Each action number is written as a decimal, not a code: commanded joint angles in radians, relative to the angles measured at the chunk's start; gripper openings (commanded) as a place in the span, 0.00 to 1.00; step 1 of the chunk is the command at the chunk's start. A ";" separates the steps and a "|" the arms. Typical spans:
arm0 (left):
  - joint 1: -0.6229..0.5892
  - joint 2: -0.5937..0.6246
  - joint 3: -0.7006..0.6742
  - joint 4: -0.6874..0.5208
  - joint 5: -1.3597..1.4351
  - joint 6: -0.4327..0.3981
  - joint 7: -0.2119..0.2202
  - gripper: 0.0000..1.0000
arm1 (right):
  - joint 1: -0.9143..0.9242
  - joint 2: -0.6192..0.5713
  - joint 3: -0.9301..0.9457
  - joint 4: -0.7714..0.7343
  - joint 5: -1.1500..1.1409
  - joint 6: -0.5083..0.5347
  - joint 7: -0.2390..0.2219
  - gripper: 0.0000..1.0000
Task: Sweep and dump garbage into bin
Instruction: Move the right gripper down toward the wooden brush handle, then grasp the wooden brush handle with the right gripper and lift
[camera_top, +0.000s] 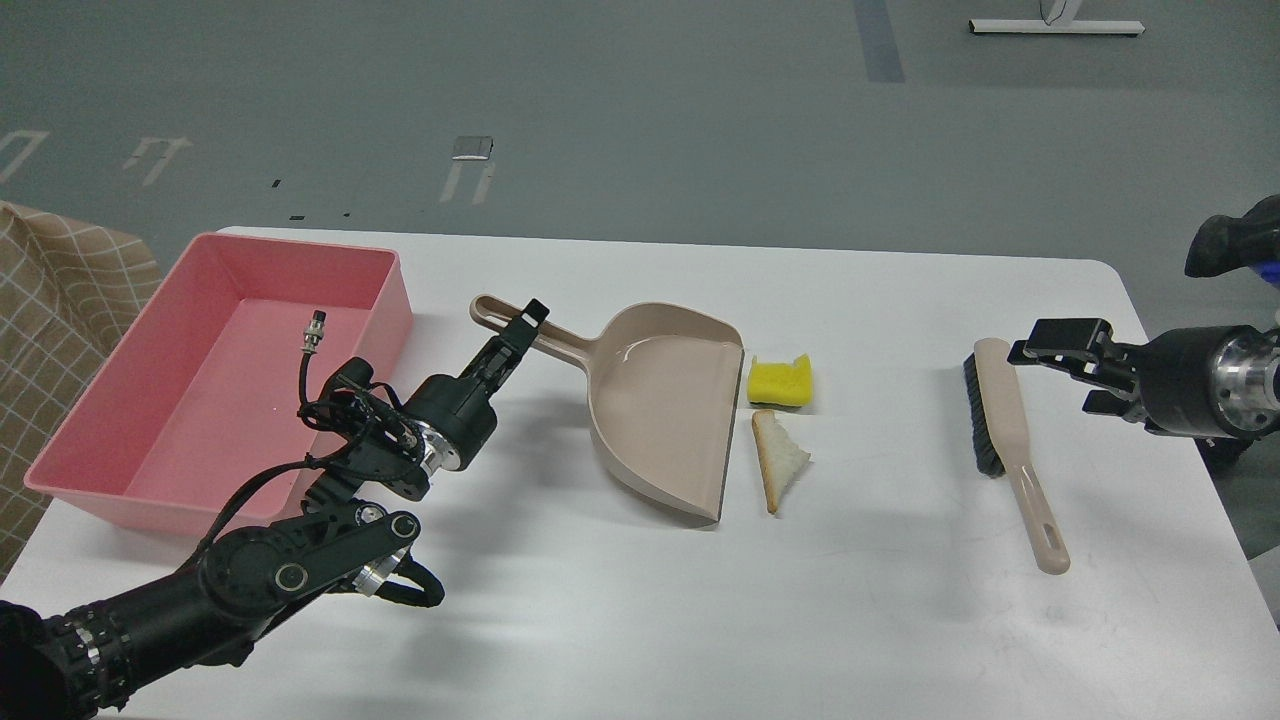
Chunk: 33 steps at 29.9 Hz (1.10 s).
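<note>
The yellow sponge chunk and the triangular bread slice lie on the white table, right at the open edge of the beige dustpan. My left gripper is shut on the dustpan's long handle. The pink bin stands at the table's left, with nothing inside it. A beige brush with black bristles lies to the right of the garbage. My right gripper is open and empty, just right of the brush's upper end and apart from it.
A beige checked cloth hangs at the far left beside the bin. A cable with a metal plug runs along my left wrist, above the bin. The table's right edge is close behind my right gripper.
</note>
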 joint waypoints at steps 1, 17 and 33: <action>-0.001 0.001 0.000 0.000 0.000 0.000 0.000 0.00 | 0.002 -0.018 -0.029 0.008 0.000 0.000 0.000 0.98; 0.000 -0.005 0.000 0.000 -0.001 0.000 -0.001 0.00 | -0.005 -0.024 -0.126 0.031 -0.002 0.000 0.000 0.96; 0.000 -0.006 0.000 0.000 -0.001 0.000 -0.003 0.00 | -0.048 -0.021 -0.129 0.083 -0.002 0.000 -0.002 0.76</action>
